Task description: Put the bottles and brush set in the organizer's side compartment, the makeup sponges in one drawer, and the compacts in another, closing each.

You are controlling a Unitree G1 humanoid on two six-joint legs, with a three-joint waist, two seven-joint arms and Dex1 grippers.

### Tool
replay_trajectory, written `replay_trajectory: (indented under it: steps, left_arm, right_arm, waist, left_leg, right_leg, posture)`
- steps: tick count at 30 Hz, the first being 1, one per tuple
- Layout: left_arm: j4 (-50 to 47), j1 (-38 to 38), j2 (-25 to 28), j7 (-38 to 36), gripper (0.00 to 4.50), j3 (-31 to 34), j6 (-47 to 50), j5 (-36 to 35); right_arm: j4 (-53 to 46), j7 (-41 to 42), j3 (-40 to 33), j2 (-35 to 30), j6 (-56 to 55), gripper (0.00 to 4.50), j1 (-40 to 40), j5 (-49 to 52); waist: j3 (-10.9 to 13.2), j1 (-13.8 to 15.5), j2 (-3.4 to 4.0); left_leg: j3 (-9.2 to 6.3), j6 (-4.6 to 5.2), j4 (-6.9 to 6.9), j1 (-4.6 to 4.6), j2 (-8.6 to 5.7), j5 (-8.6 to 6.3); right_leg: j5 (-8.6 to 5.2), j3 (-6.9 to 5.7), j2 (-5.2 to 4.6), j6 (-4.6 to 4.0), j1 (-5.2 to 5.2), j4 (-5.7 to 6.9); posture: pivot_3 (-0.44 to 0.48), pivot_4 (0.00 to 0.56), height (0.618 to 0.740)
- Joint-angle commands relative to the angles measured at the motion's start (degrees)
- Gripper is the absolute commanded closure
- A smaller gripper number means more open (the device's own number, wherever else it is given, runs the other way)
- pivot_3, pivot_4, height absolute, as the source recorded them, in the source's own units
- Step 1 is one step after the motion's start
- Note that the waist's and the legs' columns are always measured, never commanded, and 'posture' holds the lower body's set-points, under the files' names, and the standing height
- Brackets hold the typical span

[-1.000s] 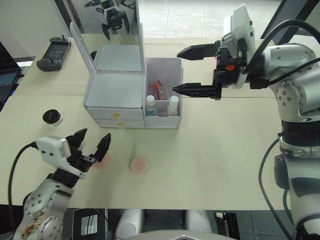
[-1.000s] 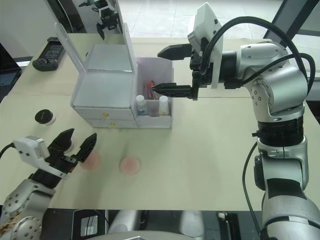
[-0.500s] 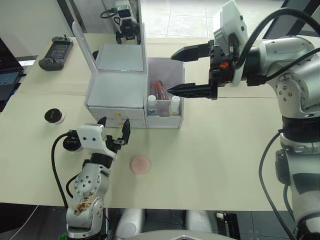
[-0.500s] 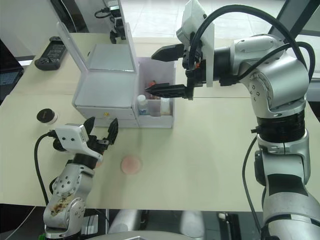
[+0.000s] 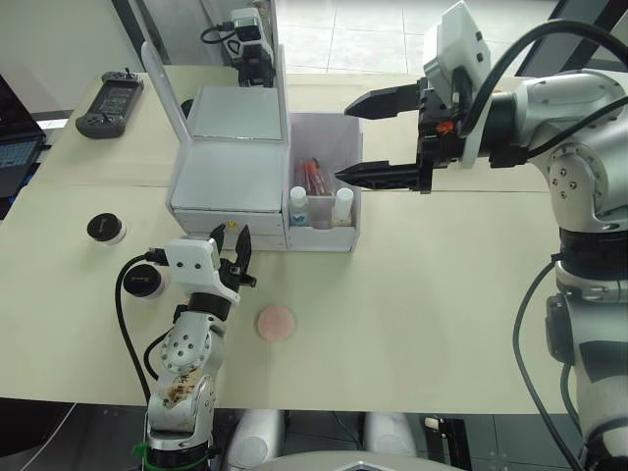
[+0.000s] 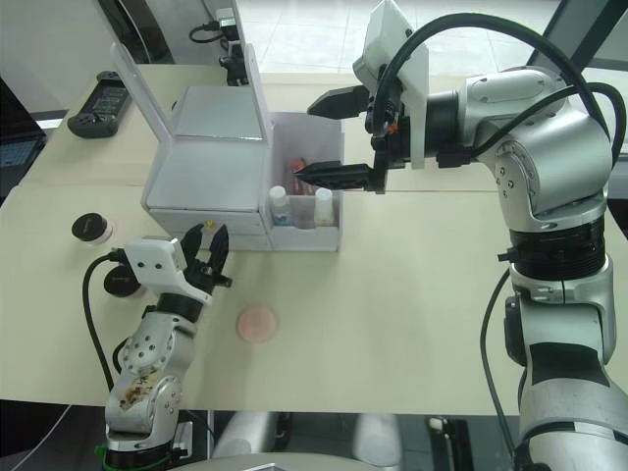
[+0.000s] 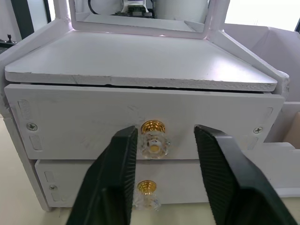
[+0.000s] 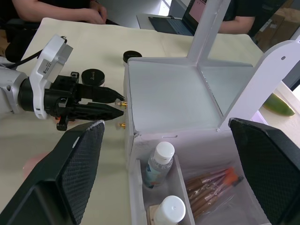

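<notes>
The white organizer point(image 5: 235, 167) stands at the table's back with its mirror lid up and both drawers shut. My left gripper point(image 7: 164, 136) is at the drawer front, its fingers on either side of the top drawer's gold knob point(image 7: 153, 137), with a gap left on one side. Both bottles point(image 5: 297, 208) point(image 5: 340, 204) and the brush set point(image 5: 312, 179) are in the side compartment point(image 5: 345, 231). My right gripper point(image 5: 345, 139) hovers wide open above that bin. One pink makeup sponge point(image 5: 276, 323) lies in front. Two compacts point(image 5: 103, 228) point(image 5: 142, 283) lie to the left.
A black controller point(image 5: 108, 101) and a laptop point(image 5: 15, 147) sit at the far left. A second gold knob point(image 7: 146, 192) is on the lower drawer. People sit at the table's left side point(image 8: 56, 9). Bare tabletop lies to the right of the organizer.
My left arm has swung up from the sponges to the drawer front, and its fingers have narrowed around the top knob. The right gripper has barely moved.
</notes>
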Motion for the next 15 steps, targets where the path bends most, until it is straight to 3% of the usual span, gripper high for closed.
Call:
replay_trajectory:
  steps: [1,6,15]
  left_arm:
    - [-1.1,0.0,-0.2,0.0,3.79,-0.6,-1.6,0.5]
    - [-2.5,0.9,-0.8,-0.1,3.93,-0.3,-2.0,-0.3]
    - [-18.0,13.4,3.0,-2.8,3.93,0.5,4.6,-5.0]
  right_arm:
    - [-1.7,-0.4,-1.5,-0.6,-1.8,0.0,-0.6,0.0]
    - [-1.2,-0.6,-1.3,-0.1,-2.4,0.0,-0.9,-0.4]
    - [0.5,-1.4,-0.3,3.7,-4.5,0.0,0.5,-0.4]
  waist:
    - [0.0,0.0,0.0]
    - [0.0,0.0,0.0]
    - [0.0,0.0,-0.01]
  left_leg:
    - [0.0,0.0,0.0,-0.01,0.0,0.0]
    - [0.0,0.01,0.0,-0.01,0.0,-0.01]
    - [0.08,0.24,-0.03,-0.05,0.07,-0.14]
  right_leg:
    - [0.0,0.0,0.0,0.0,0.0,0.0]
    - [0.0,0.0,0.0,0.0,0.0,0.0]
    - [-0.01,0.11,0.05,0.0,-0.11,-0.01]
  posture:
    - [0.0,0.15,0.74]
    - [0.0,0.15,0.74]
    - [0.0,0.15,0.74]
